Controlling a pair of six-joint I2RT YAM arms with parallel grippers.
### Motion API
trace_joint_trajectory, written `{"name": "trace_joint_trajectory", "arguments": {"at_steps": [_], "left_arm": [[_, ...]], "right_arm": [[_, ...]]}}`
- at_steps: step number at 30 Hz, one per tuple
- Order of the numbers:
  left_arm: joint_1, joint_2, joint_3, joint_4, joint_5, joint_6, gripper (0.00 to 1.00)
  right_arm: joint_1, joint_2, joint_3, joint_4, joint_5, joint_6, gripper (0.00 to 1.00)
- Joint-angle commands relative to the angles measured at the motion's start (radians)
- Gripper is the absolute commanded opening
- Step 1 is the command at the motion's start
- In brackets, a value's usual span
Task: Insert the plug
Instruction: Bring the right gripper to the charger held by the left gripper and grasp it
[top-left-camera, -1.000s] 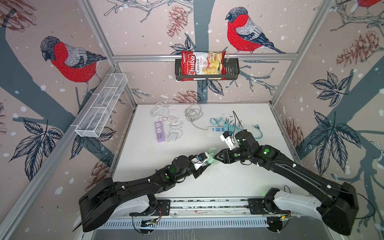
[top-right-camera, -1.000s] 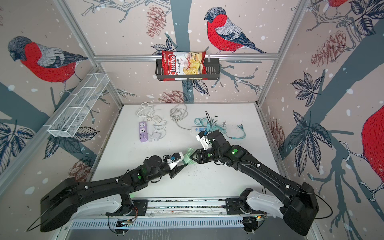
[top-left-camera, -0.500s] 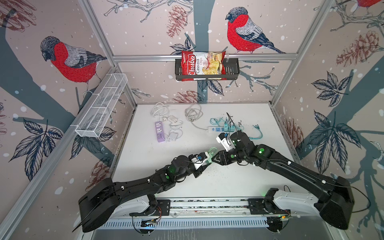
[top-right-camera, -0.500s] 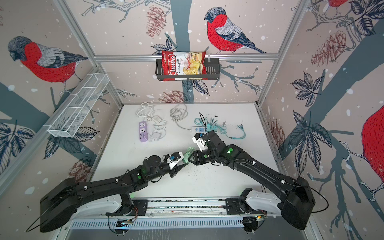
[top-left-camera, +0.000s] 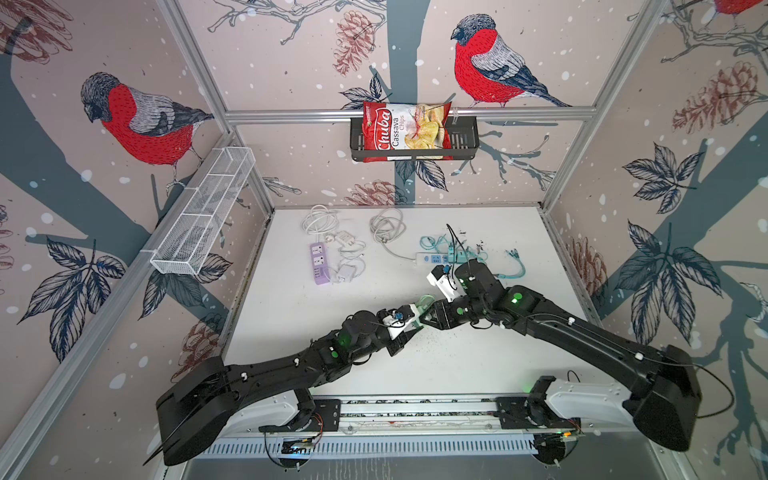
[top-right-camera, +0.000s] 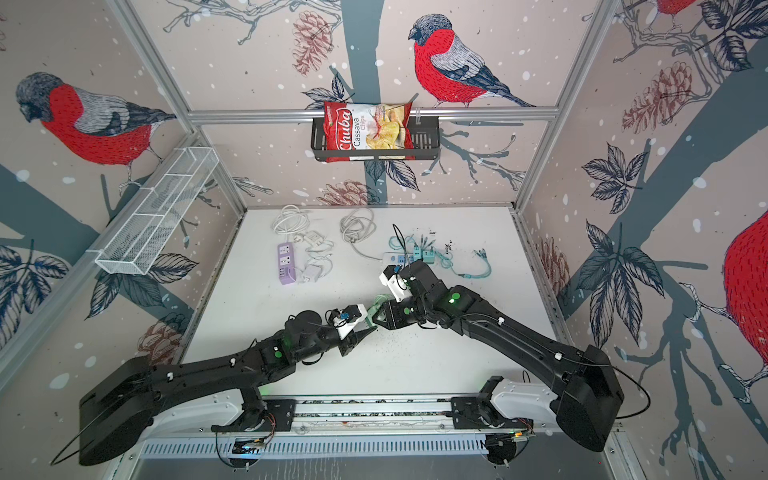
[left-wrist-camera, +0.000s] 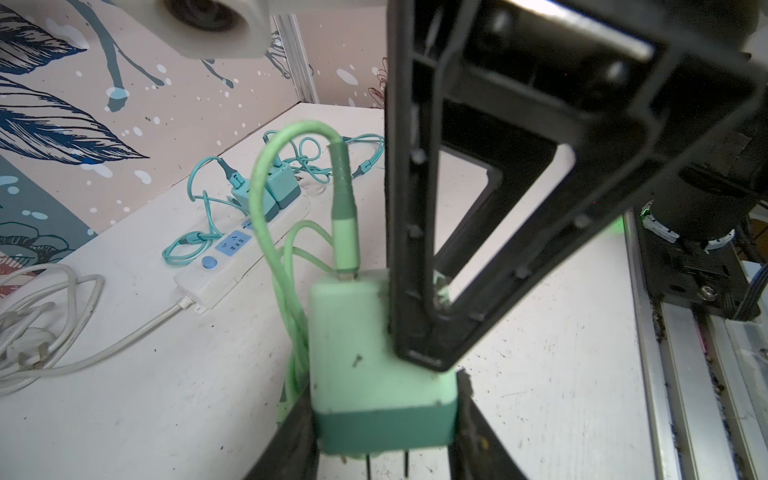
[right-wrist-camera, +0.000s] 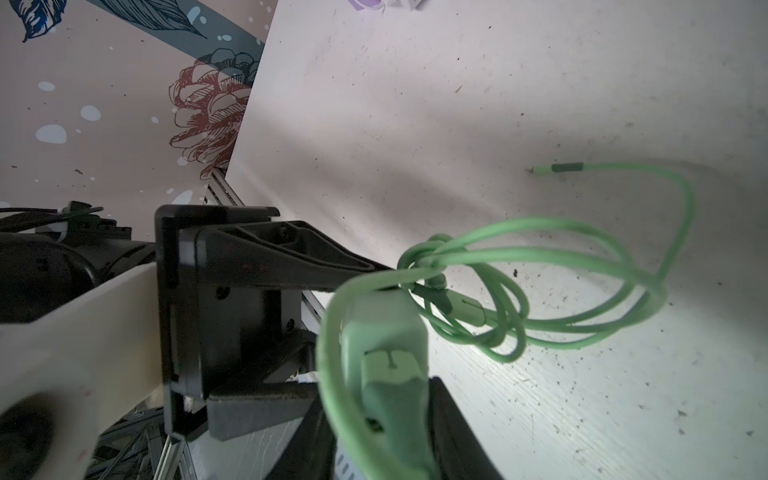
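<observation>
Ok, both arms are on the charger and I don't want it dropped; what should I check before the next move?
1. Grip of left end effector on green charger: ok.
2. Grip of right end effector on it: ok, closed around it.
3. Right grip firm enough alone: cannot tell.
4. Charger prongs uncovered: ok.
5. A free socket on white power strip: ok.
6. Slack in green cable: not ok, loops hang loose.

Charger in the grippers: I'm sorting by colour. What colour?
Charger: light green, darker green band at its base; clearest in the left wrist view.
</observation>
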Motion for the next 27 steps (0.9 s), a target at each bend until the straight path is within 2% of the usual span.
{"name": "trace_joint_trajectory", "arguments": {"at_steps": [1,7,10,14,17,19,27], "left_arm": [[-0.001,0.004,0.001,0.061,0.01,0.011,0.32],[-0.001,0.017,0.007,0.067,0.017,0.009,0.33],[-0.001,0.017,0.007,0.077,0.009,0.008,0.39],[-0.001,0.01,0.016,0.074,-0.007,-0.01,0.61],[-0.001,0.002,0.015,0.075,0.017,-0.015,0.69],[-0.001,-0.001,0.014,0.078,0.023,-0.016,0.74],[-0.002,-0.022,0.036,0.013,0.009,-0.033,0.8]], "right_arm": [[0.009,0.002,0.006,0.034,-0.02,-0.001,0.36],[0.017,0.019,0.005,0.037,-0.025,-0.003,0.26],[0.016,0.022,0.002,0.039,-0.02,-0.005,0.19],[0.014,0.013,0.001,0.032,0.016,0.0,0.1],[0.006,-0.007,-0.003,0.025,0.049,0.003,0.06],[-0.001,-0.021,-0.009,0.023,0.064,0.004,0.05],[-0.054,-0.057,-0.018,-0.02,0.126,0.005,0.02]]}}
